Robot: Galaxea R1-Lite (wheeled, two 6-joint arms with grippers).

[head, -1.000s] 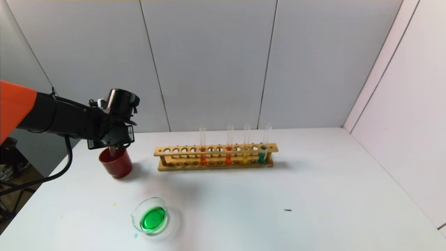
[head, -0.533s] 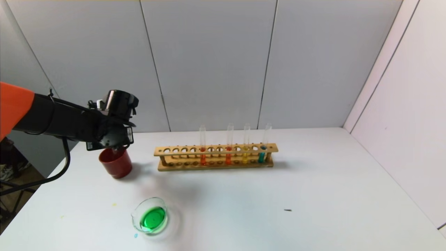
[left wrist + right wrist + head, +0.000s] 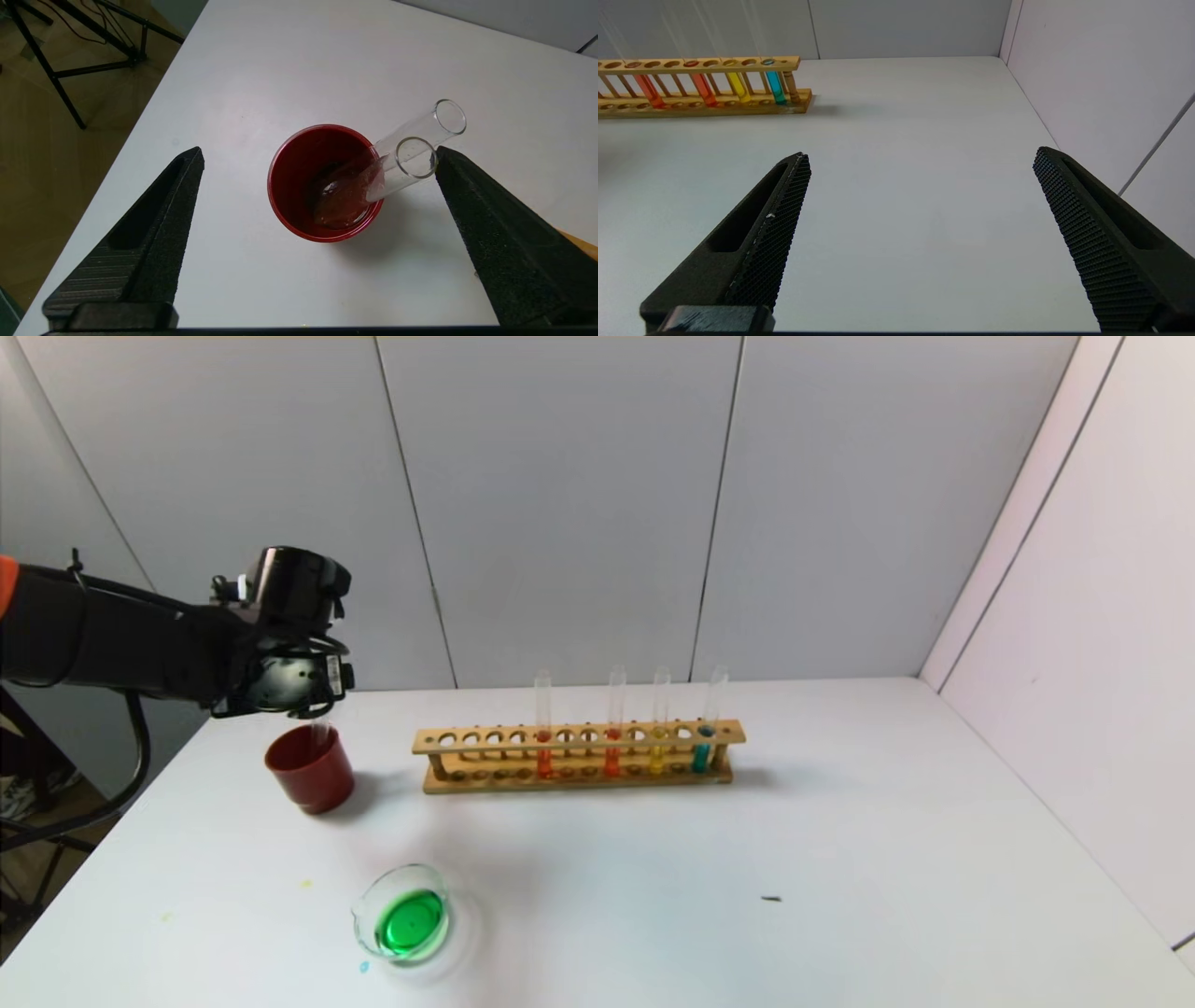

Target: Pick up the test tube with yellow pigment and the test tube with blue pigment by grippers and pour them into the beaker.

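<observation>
The test tube with yellow pigment (image 3: 657,733) and the test tube with blue pigment (image 3: 704,739) stand upright at the right end of the wooden rack (image 3: 485,739); both also show in the right wrist view, yellow (image 3: 738,87) and blue (image 3: 775,87). The beaker (image 3: 403,922) stands near the table's front left and holds green liquid. My left gripper (image 3: 320,151) is open and empty above the dark red cup (image 3: 289,186); in the head view it (image 3: 308,709) hangs over the cup (image 3: 310,770). My right gripper (image 3: 920,153) is open and empty over bare table, right of the rack.
Two empty clear tubes (image 3: 420,135) lean in the red cup, one mouth close to a left finger. Two tubes with orange-red liquid (image 3: 544,747) stand in the rack. The table's left edge (image 3: 140,116) is close to the cup. A wall (image 3: 1074,616) bounds the right side.
My left gripper has risen above the red cup. The clear tube under it stays leaning in the cup.
</observation>
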